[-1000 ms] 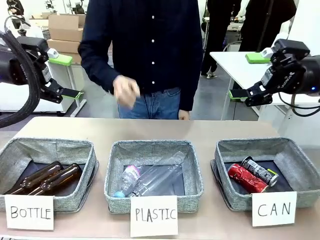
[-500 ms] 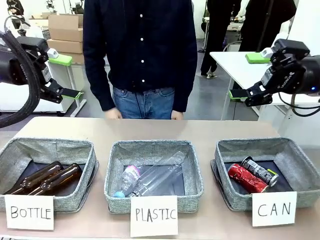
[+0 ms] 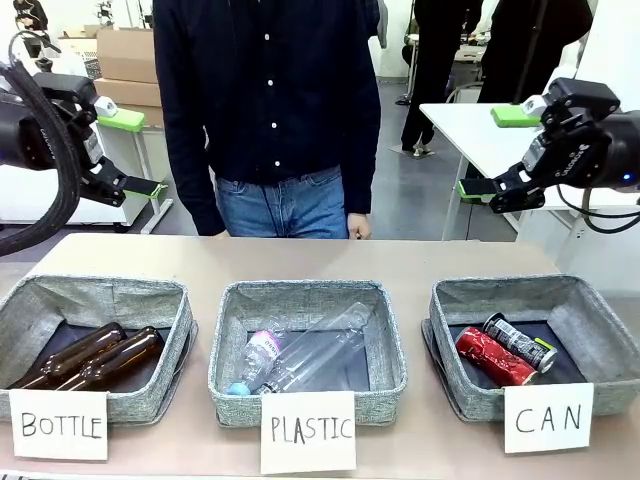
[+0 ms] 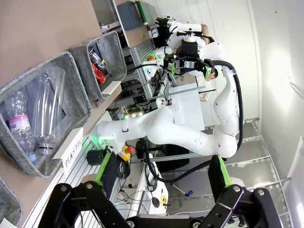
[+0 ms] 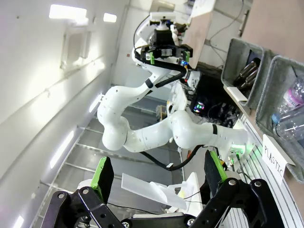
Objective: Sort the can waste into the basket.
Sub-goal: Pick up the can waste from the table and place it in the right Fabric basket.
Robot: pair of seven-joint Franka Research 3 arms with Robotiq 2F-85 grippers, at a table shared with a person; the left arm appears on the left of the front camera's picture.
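Two dented cans lie side by side in the grey woven basket [image 3: 600,335] behind the "CAN" sign [image 3: 548,417] at the right: a red can [image 3: 495,358] and a black can [image 3: 522,341]. The left wrist view shows the same basket [image 4: 117,59] with the red can [image 4: 99,74] and black can [image 4: 96,58] inside. My left gripper [image 3: 135,152] hangs open, high above the table's far left. High at the far right, my right gripper [image 3: 495,150] is open too. Both wrist views show their own jaws, left [image 4: 161,175] and right [image 5: 157,175], spread wide with nothing between them.
The middle basket [image 3: 390,350], signed "PLASTIC", holds clear plastic bottles [image 3: 305,360]. The left basket [image 3: 30,300], signed "BOTTLE", holds brown glass bottles [image 3: 95,355]. A person in a dark shirt [image 3: 270,90] stands at the table's far edge. Bare tabletop [image 3: 300,260] lies beyond the baskets.
The person's raised hand has dropped to their side and they have shifted slightly left. Neither arm has moved, and the cans lie as before.
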